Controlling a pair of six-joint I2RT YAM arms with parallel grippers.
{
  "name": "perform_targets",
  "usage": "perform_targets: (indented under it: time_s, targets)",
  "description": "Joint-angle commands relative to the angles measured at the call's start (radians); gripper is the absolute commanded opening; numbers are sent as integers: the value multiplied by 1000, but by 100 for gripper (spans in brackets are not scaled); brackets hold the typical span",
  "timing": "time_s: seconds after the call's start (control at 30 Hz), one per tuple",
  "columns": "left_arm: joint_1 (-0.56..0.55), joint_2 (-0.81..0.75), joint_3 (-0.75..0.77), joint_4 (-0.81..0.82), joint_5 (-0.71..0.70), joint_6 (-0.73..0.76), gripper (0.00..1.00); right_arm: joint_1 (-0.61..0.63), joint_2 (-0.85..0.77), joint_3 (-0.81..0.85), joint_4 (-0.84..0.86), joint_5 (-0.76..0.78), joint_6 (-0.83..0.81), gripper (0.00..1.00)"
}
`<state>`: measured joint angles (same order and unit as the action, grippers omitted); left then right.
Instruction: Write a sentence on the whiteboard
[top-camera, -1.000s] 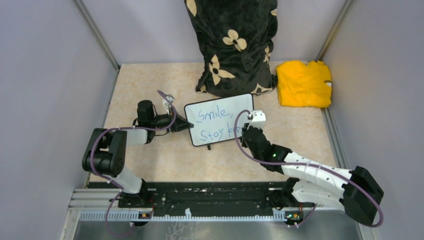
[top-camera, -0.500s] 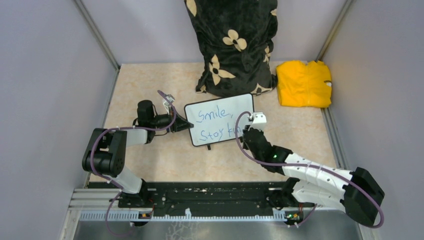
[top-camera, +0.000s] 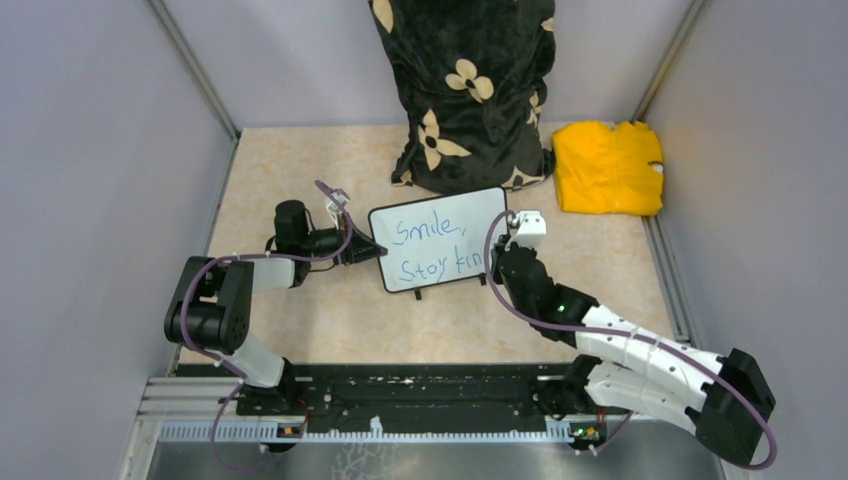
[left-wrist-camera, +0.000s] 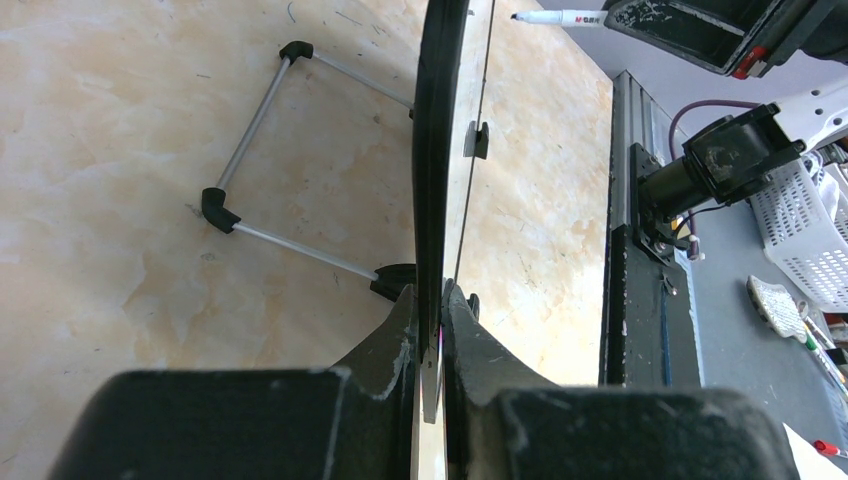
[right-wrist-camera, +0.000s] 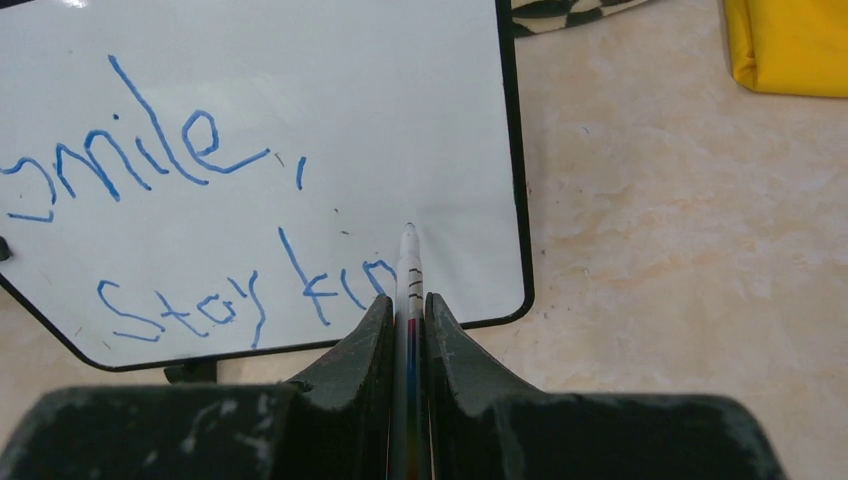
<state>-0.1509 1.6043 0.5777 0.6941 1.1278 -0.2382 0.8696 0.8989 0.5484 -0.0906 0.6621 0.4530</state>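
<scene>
On the table (top-camera: 330, 320), a white marker (right-wrist-camera: 409, 262) is held between the nearly closed fingers of the right gripper (right-wrist-camera: 408, 310). Its tip is placed at the whiteboard (right-wrist-camera: 380, 90), just right of the last letter; contact cannot be told. The board is propped mid-table on a wire stand (left-wrist-camera: 250, 150), and its left edge is pinched by the left gripper (left-wrist-camera: 432, 300). The sentence (top-camera: 430, 231) is written in blue: "Smile," above "Stay kin". Behind it a black flowered cloth (top-camera: 470, 90) is seen, with a yellow cloth (top-camera: 608, 168) to the right.
</scene>
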Motion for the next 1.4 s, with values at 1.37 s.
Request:
perform_targets:
  time_s: [1.37]
  targets:
    - [-10,13,3,-51,-54,54,0,-75,46,-24,12,-65,48,0]
